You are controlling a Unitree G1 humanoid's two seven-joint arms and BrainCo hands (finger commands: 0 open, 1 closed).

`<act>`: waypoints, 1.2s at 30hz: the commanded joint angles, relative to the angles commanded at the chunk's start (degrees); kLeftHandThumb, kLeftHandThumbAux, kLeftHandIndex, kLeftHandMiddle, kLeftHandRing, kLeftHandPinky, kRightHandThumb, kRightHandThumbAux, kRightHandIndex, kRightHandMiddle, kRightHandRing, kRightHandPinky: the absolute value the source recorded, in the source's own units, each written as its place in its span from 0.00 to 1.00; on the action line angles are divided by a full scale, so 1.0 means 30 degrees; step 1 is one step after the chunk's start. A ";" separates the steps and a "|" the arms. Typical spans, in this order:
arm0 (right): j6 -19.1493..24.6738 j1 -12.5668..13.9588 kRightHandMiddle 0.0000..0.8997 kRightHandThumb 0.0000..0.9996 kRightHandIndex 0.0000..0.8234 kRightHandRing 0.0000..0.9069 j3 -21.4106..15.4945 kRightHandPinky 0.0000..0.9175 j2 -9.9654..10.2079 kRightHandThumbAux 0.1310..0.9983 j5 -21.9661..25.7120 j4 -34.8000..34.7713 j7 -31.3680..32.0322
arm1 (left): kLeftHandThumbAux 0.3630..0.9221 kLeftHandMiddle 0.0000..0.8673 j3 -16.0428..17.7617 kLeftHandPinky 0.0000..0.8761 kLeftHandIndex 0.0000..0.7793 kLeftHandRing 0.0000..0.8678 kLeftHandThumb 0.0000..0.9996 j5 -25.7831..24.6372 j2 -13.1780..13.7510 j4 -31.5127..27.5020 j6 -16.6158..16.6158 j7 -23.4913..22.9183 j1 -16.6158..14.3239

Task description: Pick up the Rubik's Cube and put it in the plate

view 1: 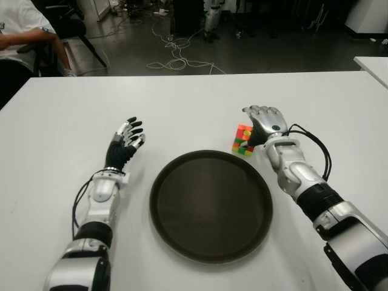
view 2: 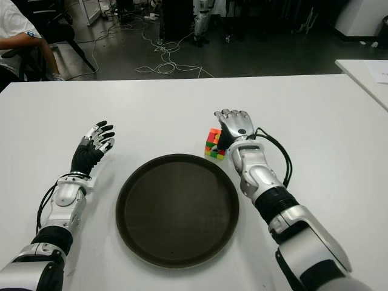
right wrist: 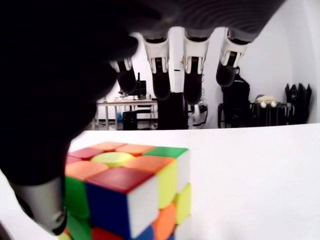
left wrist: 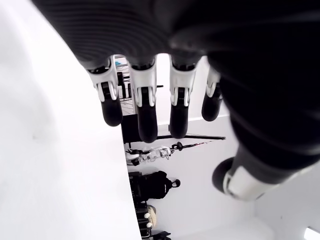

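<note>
The Rubik's Cube (view 1: 243, 140) stands on the white table (view 1: 182, 103) just beyond the far right rim of the round dark plate (view 1: 211, 206), which has nothing in it. My right hand (view 1: 257, 124) is directly to the cube's right, open, fingers stretched forward past the cube and thumb down beside its near face. In the right wrist view the cube (right wrist: 125, 195) fills the space under the extended fingers (right wrist: 192, 75), not clasped. Left of the plate, my left hand (view 1: 127, 138) shows with its fingers spread, holding nothing.
A seated person (view 1: 18, 36) is beyond the table's far left corner. Cables (view 1: 176, 57) trail over the dark floor behind the table. The edge of another white table (view 1: 373, 63) shows at far right.
</note>
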 joint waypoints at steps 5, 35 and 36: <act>0.0144 -0.0043 0.14 0.00 0.15 0.14 -0.0096 0.12 0.0105 0.68 0.0090 0.0147 -0.0501 | 0.54 0.21 0.0038 0.18 0.18 0.20 0.09 -0.0018 -0.0072 -0.0057 0.0028 0.0119 0.0020; -0.0376 -0.0335 0.17 0.00 0.17 0.16 -0.1047 0.13 0.0277 0.71 0.1157 0.0807 -0.1295 | 0.52 0.21 -0.0048 0.19 0.19 0.20 0.10 0.0144 -0.0021 0.0478 -0.0201 0.0370 -0.0172; -0.0441 -0.0342 0.17 0.00 0.17 0.16 -0.1057 0.12 0.0272 0.71 0.1202 0.0853 -0.1312 | 0.51 0.21 -0.0045 0.19 0.20 0.20 0.10 0.0129 -0.0022 0.0512 -0.0219 0.0362 -0.0187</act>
